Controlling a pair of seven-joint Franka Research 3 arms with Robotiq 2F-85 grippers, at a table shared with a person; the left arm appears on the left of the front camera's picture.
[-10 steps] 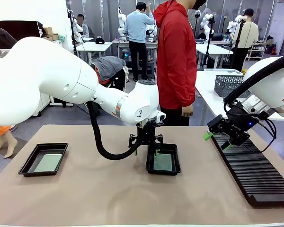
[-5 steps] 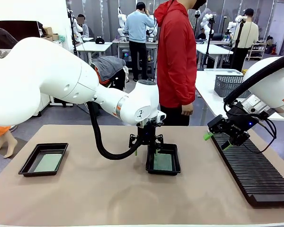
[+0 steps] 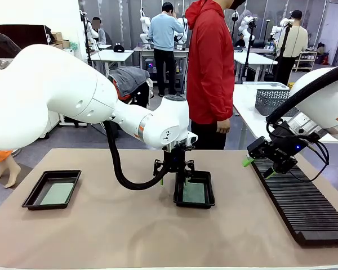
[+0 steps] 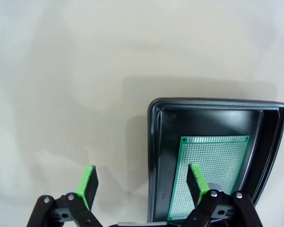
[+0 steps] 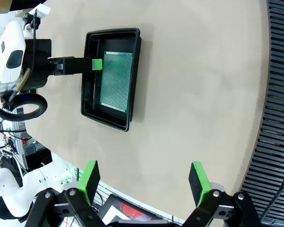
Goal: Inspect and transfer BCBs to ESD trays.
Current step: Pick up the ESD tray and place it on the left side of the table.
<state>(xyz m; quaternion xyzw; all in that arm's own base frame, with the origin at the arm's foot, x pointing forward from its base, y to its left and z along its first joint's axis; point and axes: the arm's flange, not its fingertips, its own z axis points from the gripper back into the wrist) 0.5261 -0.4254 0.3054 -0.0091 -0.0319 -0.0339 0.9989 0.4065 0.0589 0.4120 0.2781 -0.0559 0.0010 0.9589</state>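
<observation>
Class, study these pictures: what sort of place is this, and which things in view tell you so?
Probably a robotics lab or training workshop: a white robot arm works over a black tray holding a circuit board, beside a slotted rack, with more worktables behind.

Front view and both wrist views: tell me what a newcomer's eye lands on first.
The big white left arm sweeps in from the left, its left gripper astride the left wall of the middle ESD tray, one finger inside over the green BCB, one outside. At the right, the open right gripper hangs above the long ribbed black rack. A second ESD tray with a paler BCB lies far left.
</observation>
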